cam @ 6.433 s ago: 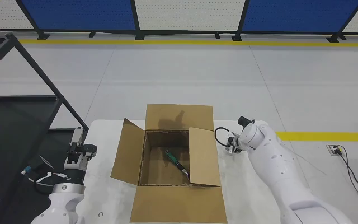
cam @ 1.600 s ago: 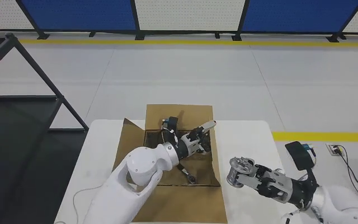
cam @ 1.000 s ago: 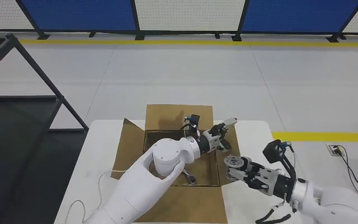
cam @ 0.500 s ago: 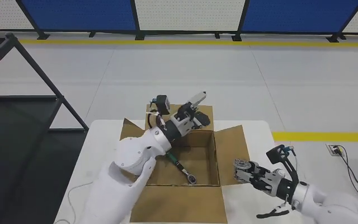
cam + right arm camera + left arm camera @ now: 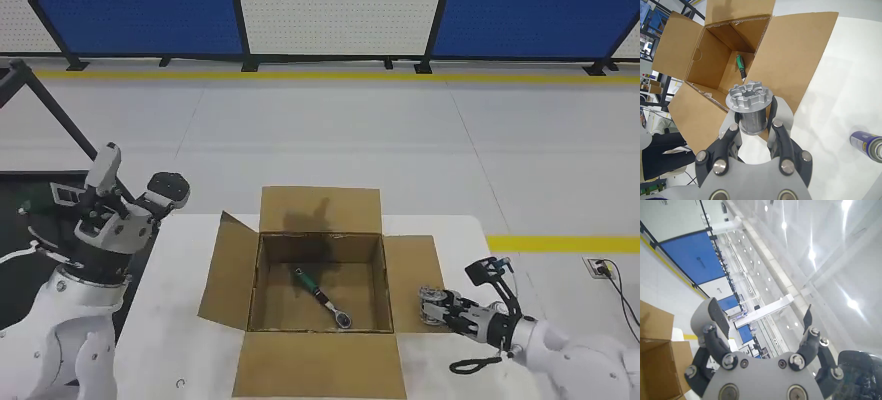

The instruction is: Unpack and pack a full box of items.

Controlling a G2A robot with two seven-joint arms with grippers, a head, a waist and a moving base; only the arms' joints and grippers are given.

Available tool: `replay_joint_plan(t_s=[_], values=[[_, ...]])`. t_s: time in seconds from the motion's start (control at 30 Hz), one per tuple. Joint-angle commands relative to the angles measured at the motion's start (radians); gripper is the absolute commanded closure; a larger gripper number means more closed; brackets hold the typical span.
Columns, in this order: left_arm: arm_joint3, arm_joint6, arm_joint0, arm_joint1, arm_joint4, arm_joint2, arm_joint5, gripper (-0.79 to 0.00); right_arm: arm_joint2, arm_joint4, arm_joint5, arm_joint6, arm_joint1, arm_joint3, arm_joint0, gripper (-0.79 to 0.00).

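The right end effector (image 5: 753,113), clamped on the metal hub (image 5: 748,98), is holding it over the flap of the box (image 5: 795,47) directly ahead and, presumably loading, should be lifting clear of the wall and wrench (image 5: 740,65) beyond; the left end effector (image 5: 762,313) is moving away to the left of the box, spread apart.

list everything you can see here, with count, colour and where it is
cardboard box: one, brown, on the table, four flaps open
ratchet wrench: one, green handle, on the box floor
metal part: one, grey, in the right gripper by the box's right flap
spray can: one, blue, on the table apart from the box
table: one, white
partition panels: several, blue and white, behind
left gripper: open, empty, raised left of the box
right gripper: shut on the metal part
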Motion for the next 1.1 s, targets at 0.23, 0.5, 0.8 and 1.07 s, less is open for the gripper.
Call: replay_joint_plan(t_s=[0.23,0.5,0.8,1.07], values=[[0.004,-0.007,0.083,0.004,-0.108,-0.118,-0.007,-0.785,-0.043,-0.036,0.044,-0.042,0.006,-0.078,0.015,0.0],[0.004,-0.007,0.083,0.004,-0.108,-0.118,-0.007,-0.785,-0.169,-0.001,0.117,-0.128,-0.004,-0.184,0.116,0.0],[0.006,0.008,0.092,0.004,-0.096,-0.122,-0.017,-0.785,-0.509,-0.072,0.28,-0.213,-0.055,-0.026,0.42,0.0],[0.082,0.053,0.119,0.017,-0.034,-0.214,-0.03,-0.785,-0.509,-0.072,0.28,-0.213,-0.055,-0.026,0.42,0.0]])
